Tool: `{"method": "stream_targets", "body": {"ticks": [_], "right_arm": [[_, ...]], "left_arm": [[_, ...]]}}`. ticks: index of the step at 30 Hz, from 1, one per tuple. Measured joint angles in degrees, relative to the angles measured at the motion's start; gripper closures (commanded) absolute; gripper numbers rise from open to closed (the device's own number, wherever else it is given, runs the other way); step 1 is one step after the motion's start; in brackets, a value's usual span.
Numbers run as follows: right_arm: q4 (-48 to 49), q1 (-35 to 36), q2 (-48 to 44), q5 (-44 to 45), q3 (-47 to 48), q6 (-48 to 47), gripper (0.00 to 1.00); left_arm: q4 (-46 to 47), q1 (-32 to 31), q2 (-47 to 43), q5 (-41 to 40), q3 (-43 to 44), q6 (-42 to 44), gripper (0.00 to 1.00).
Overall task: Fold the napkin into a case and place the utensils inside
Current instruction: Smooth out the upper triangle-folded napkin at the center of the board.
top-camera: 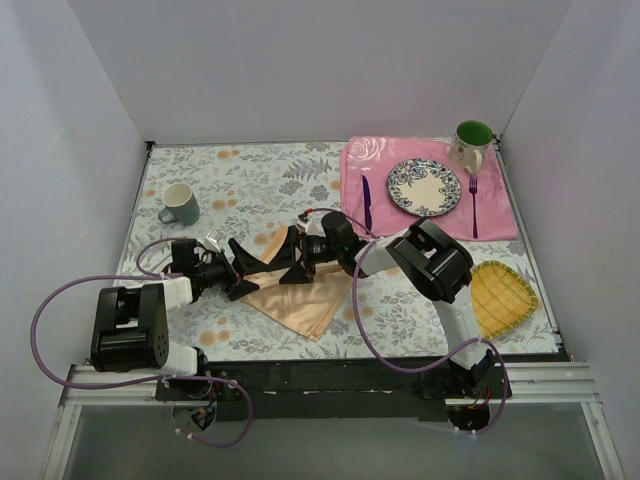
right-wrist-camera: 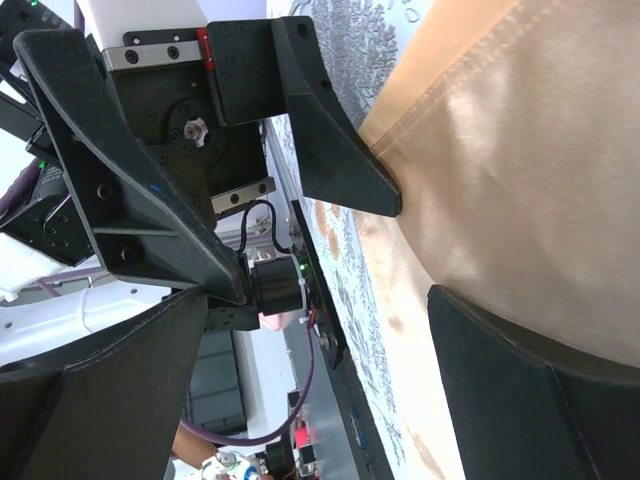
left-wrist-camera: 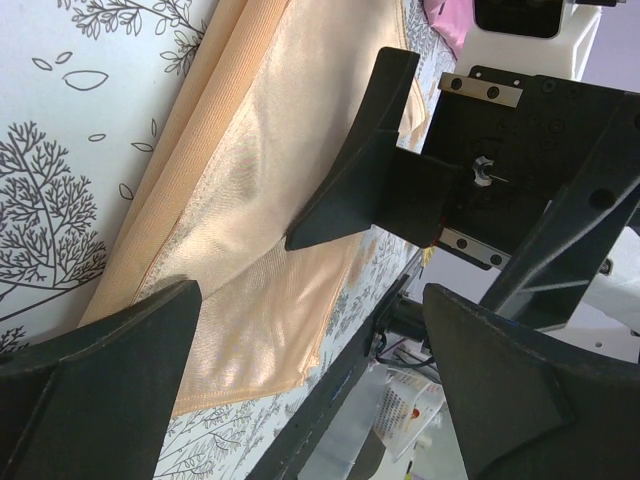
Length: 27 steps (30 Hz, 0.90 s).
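Observation:
The peach-orange napkin (top-camera: 297, 297) lies folded on the floral tablecloth, near the front middle. Both grippers hover low over its far-left part and face each other. My left gripper (top-camera: 254, 270) is open, nothing between its fingers; in the left wrist view the napkin (left-wrist-camera: 250, 230) lies under its spread jaws (left-wrist-camera: 315, 370). My right gripper (top-camera: 284, 257) is open too, the napkin (right-wrist-camera: 520, 170) beside its jaws (right-wrist-camera: 315, 370). The dark purple knife (top-camera: 367, 203) and purple fork (top-camera: 473, 205) lie on the pink placemat (top-camera: 500, 220), either side of the plate (top-camera: 424, 187).
A green-lined mug (top-camera: 472, 143) stands at the placemat's far edge. A grey-green mug (top-camera: 180, 204) sits at the left. A yellow ribbed mat (top-camera: 500, 297) lies at the right front. White walls enclose the table on three sides.

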Motion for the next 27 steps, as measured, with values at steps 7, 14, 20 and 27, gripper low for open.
{"method": "stream_targets", "body": {"ticks": [7,14,20,27], "right_arm": [[-0.2,-2.4,-0.2,0.1,-2.8,-0.8,0.01],[0.4,-4.5,-1.5,-1.0,-5.3,-2.0,0.01],[2.1,-7.2,-2.6,-3.1,-8.2,-1.0,0.01],[3.4,-9.9,-2.7,-6.2,-9.0,-1.0,0.01]], "left_arm": [[-0.3,0.0,0.0,-0.2,0.2,0.1,0.03],[-0.6,0.0,0.1,-0.2,0.4,0.3,0.03],[-0.9,0.0,0.1,-0.2,0.5,0.6,0.03],[-0.9,-0.1,0.4,-0.2,0.7,0.7,0.03]]}}
